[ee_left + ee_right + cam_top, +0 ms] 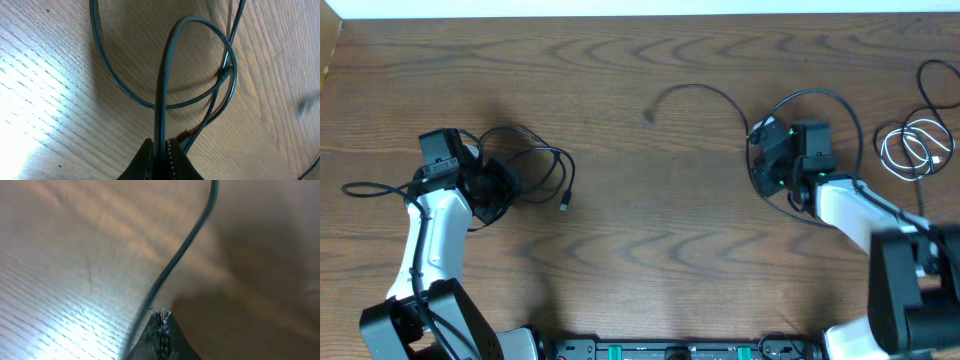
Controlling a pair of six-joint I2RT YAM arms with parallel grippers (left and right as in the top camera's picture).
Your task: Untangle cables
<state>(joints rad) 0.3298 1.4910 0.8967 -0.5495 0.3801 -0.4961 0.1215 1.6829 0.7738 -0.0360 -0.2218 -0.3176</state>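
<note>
Slack lies right of the left gripper (160, 148), whose jaws are clamped on one strand of the looped thin black cable (535, 160) near the table's left edge. Its loops and small plug end (565, 205) spread towards the table's middle, so a pull towards the left edge looks apt. Further right, the right gripper (161, 322) shows jaws pressed together with a second thin black cable (705, 90) at their tip, pinched or only touching I cannot tell, arcing leftward along the far side; a coiled white cable (910, 150) sits by the right edge.
</note>
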